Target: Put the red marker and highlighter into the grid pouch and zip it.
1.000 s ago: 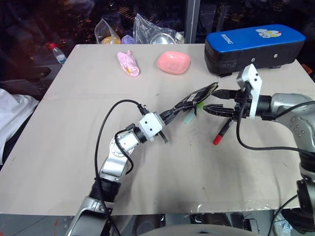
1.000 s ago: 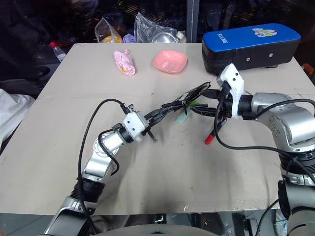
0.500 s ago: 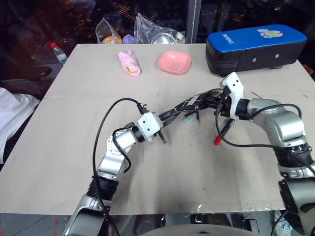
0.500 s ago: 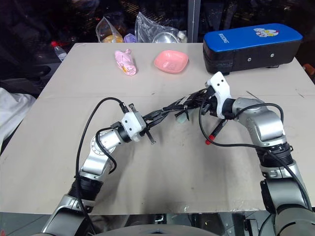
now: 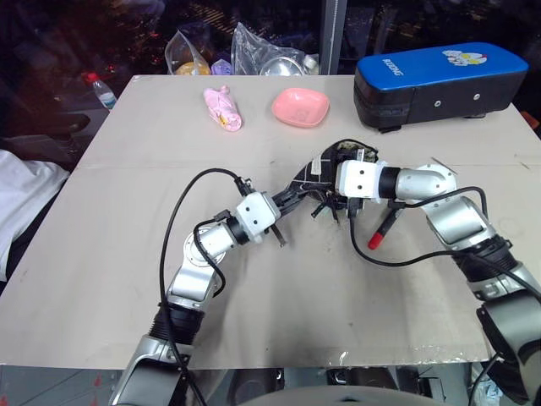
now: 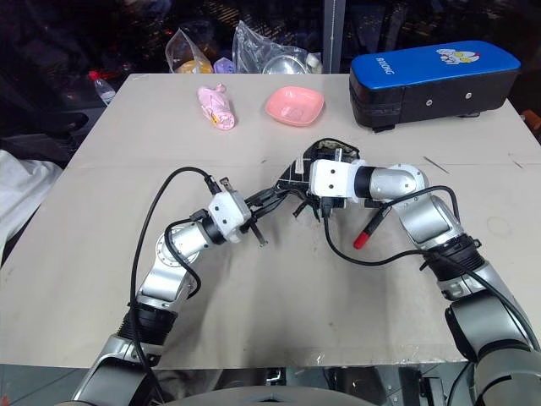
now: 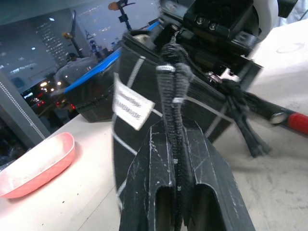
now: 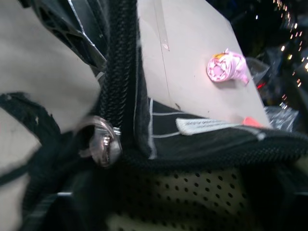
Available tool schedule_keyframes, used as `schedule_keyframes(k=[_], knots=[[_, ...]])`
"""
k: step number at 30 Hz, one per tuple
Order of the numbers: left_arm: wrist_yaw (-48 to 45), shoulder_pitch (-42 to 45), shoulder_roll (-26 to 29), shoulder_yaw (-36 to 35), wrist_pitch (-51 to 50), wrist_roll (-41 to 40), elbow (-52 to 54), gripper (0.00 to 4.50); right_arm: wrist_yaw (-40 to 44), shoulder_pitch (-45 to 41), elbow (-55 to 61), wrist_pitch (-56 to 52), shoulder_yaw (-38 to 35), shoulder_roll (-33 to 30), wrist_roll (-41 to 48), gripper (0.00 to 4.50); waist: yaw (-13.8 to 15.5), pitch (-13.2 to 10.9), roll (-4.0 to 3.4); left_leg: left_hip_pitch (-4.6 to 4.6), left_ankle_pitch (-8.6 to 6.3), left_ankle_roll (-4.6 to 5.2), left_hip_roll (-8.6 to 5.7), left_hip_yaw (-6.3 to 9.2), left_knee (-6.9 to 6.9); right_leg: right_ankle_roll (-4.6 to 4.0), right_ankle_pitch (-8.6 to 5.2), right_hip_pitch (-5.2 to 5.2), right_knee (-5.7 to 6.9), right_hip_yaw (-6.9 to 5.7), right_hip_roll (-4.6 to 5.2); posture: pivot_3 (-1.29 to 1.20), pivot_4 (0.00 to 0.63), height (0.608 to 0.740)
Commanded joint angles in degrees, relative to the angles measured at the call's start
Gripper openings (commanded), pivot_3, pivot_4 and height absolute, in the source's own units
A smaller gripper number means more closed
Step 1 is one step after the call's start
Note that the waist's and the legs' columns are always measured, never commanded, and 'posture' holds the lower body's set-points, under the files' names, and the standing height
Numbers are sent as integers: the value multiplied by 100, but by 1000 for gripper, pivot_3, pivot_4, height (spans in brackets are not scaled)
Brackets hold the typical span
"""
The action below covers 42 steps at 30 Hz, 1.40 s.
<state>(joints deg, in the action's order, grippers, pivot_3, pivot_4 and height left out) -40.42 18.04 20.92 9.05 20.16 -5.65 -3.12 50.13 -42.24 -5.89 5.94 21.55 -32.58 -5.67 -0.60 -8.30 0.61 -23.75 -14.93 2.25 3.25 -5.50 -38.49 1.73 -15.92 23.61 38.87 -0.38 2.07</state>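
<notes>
Left eye view first: the left gripper [image 5: 293, 193] reaches forward over the beige table [image 5: 110, 254], its two black fingers pinched tight on one end of the grid pouch [image 5: 321, 169], which hangs lifted off the tabletop between the two arms. The right gripper [image 5: 331, 188] comes in from the other side with its white wrist block pressed up against the pouch; from here I cannot tell whether its fingers are open or closed. The red marker [image 5: 382, 230] lies on the table just below the right forearm, red tip toward the near edge. Farther back sit a pink dish [image 5: 299, 106], a pink wrapped toy [image 5: 222, 109] and the big blue and black padded case [image 5: 435, 80].

Right eye view: same layout, the marker [image 6: 368, 229] apart from the pouch [image 6: 297, 170].

Left wrist view: the fingers [image 7: 159, 187] are shut together on a fold of the pouch's black fabric, the white label [image 7: 131, 102] just above them, and the zipper pull cord [image 7: 243, 129] dangling beside it. The marker's red end [image 7: 298, 121] shows on the table behind.

Right wrist view: the pouch's zipper track [image 8: 120, 72] and metal slider [image 8: 102, 142] sit right up close, with perforated lining [image 8: 178, 197] visible.
</notes>
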Motion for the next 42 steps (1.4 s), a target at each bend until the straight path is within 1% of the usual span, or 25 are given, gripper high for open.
schedule_keyframes(k=[1,4,6,8,12,14,17,18,19,20,22,24,25,28,31,36,38,39,40,42], knots=[[104,34,-37,-60,71,37,16,0,103,-93,75,316,-90,-67,-123,4456,0,0,0,0,0,0,0,0,0,0,0,0,0,0,0,0,150,737],[124,62,-7,-90,91,60,-28,0,-12,14,191,168,-350,-83,-35,4456,-1,0,0,1,0,-1,1,-1,0,0,0,0,1,0,0,0,150,737],[155,92,39,-160,102,71,-48,0,5,147,462,-293,-681,-158,295,4456,0,0,0,1,0,-1,1,-1,0,0,0,0,1,0,0,0,150,737],[183,133,95,-248,108,65,-69,0,98,393,862,-887,-1101,-260,802,4456,38,0,0,0,1,-1,1,0,0,0,0,0,1,-1,1,0,150,737],[131,224,201,-371,126,12,-141,0,224,1051,1803,-2458,-2002,-519,2013,4456,96,0,0,-1,0,-1,2,1,-1,0,0,-2,0,-5,5,0,150,737],[109,268,232,-400,141,1,-180,0,138,1309,2033,-2962,-2243,-646,2218,4456,103,0,0,1,0,0,1,0,-1,-1,0,-3,1,-3,5,0,150,737],[93,352,275,-450,148,-2,-215,0,-363,1899,2378,-3878,-2575,-758,2258,4456,129,1,1,3,-1,2,1,2,-2,-1,1,-5,3,-4,5,0,150,737],[97,360,285,-468,143,-3,-202,0,-703,2095,2577,-4295,-2652,-646,2255,4456,132,1,2,2,-1,2,1,2,-2,-1,1,-5,3,-3,4,0,150,737],[105,371,295,-484,130,-3,-187,0,-1227,2295,2846,-4913,-2759,-402,2210,4456,133,1,2,1,-1,1,1,4,-2,-1,1,-5,3,-4,4,0,150,737],[111,368,302,-499,118,-3,-164,0,-1759,2476,3142,-5462,-2871,-73,2187,4456,125,1,2,1,-1,1,1,4,-1,-1,1,-4,3,-3,4,0,150,737],[114,344,298,-511,95,-1,-108,0,-2550,2745,3715,-6224,-3014,578,2179,4456,110,2,1,1,1,-3,5,6,0,-1,0,-3,8,7,1,0,150,737],[116,305,288,-504,75,-6,-44,0,-3196,2972,4133,-6423,-2971,1108,1951,4456,105,2,-1,1,9,-16,6,11,4,-1,0,0,11,13,-3,0,150,737],[116,293,278,-495,65,-13,-22,0,-3461,3086,4264,-6388,-2883,1272,1792,4456,105,2,-1,1,11,-19,5,14,4,-2,0,0,11,13,-4,0,150,737],[92,280,256,-475,41,-47,11,0,-4119,3341,4434,-6591,-2761,1871,1591,4456,119,4,3,0,11,-19,1,14,3,-1,0,-1,9,-3,-6,0,150,737],[54,287,268,-466,41,-53,5,0,-4553,3483,4318,-6751,-2780,2347,1471,4456,123,4,3,0,11,-18,-1,14,1,-1,0,-2,8,-3,-6,0,150,737],[23,326,319,-494,35,-74,-12,0,-4799,3652,4288,-7306,-2797,3019,1623,4456,117,5,4,0,11,-18,-3,15,2,-1,0,-2,8,-4,-8,0,150,737],[32,318,326,-490,33,-66,9,0,-4849,3733,4280,-7523,-2801,3107,1605,4456,114,9,9,0,11,-18,-2,19,2,-1,0,-3,8,-6,-9,0,150,737],[39,315,328,-489,31,-62,17,0,-4849,3763,4296,-7547,-2750,3053,1568,3947,112,11,13,0,11,-18,-1,20,3,-1,0,-3,7,-7,-10,0,150,737],[45,307,334,-491,24,-63,31,0,-4832,3776,4331,-7580,-2705,2989,1549,3633,108,13,15,0,10,-18,-1,21,3,-1,0,-3,6,-8,-10,0,150,737],[68,285,337,-490,7,-62,67,0,-4800,3740,4391,-7600,-2705,2787,1498,2723,105,14,17,0,10,-17,-1,22,3,-1,0,-4,5,-9,-9,0,150,737]])
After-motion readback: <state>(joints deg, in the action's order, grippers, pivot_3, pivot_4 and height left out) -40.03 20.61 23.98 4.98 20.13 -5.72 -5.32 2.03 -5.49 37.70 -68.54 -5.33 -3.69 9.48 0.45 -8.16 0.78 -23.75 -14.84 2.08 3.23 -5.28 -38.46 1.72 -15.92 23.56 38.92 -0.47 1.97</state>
